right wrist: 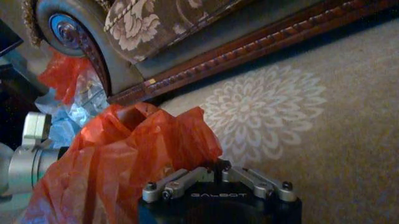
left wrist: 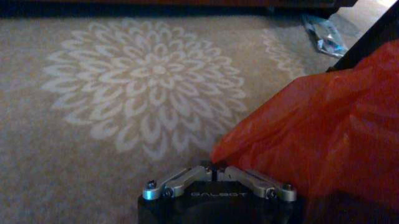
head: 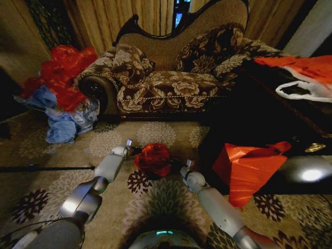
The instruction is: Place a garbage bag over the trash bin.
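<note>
While both arms reach forward over the patterned carpet [head: 155, 132], the garbage bag [head: 154, 158] hangs bunched between them, a crinkled red bundle held in front of the floral sofa [head: 171, 78]. The left pincer [head: 129, 148] meets the bag on the side nearer the sofa's rolled arm; seen from its wrist, its fingers are pressed together with a corner of red plastic [left wrist: 324, 135] pinched at the tips. The right pincer [head: 185, 167] meets the opposite side of the bundle, and its own wrist view shows its fingers [right wrist: 187, 179] likewise clenched, with the plastic [right wrist: 124, 154] gathered just against them. Holding two edges like this looks meant to let the arms pull apart and spread the mouth of the bag.

I cannot make out the trash bin with any certainty. The bag's lower part may be draped over something dark, but that is too dim to tell.

Away from the sofa's far end, a larger red-orange plastic sheet [head: 249, 168] hangs over the edge of a dark bench [head: 270, 114]. Beside the sofa's rolled arm lies a heap of red and blue bags [head: 62, 98], well apart from the held bag.
</note>
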Tool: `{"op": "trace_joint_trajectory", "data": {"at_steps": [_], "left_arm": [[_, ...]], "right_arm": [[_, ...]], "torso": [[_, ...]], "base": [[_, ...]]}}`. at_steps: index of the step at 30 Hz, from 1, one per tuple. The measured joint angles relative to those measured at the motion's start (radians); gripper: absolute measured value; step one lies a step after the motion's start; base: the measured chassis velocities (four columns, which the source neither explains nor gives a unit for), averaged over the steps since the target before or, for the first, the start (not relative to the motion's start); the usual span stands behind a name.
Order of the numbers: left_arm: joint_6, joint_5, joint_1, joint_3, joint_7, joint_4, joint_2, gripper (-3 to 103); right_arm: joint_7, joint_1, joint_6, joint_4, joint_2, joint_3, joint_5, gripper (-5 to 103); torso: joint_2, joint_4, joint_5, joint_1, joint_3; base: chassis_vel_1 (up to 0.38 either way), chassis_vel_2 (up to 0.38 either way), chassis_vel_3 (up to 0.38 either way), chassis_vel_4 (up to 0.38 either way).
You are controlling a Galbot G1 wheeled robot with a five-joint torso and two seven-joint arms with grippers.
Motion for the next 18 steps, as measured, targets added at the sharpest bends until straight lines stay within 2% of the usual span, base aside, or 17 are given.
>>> {"op": "trace_joint_trajectory", "data": {"at_steps": [15,18], "left_arm": [[0.007,-0.013,0.071,-0.018,-0.078,-0.001,0.015,0],[0.017,-0.015,0.081,-0.019,-0.110,-0.005,0.014,0]], "right_arm": [[0.001,-0.007,0.032,-0.078,0.050,0.000,-0.061,0],[0.000,-0.010,0.040,-0.093,0.055,-0.002,-0.078,0]], "torso": [[0.000,-0.0001,-0.0001,0.000,0.000],[0.000,-0.0001,-0.0002,0.000,0.000]], "base": [[0.000,0.000,0.000,0.000],[0.000,0.000,0.000,0.000]]}}
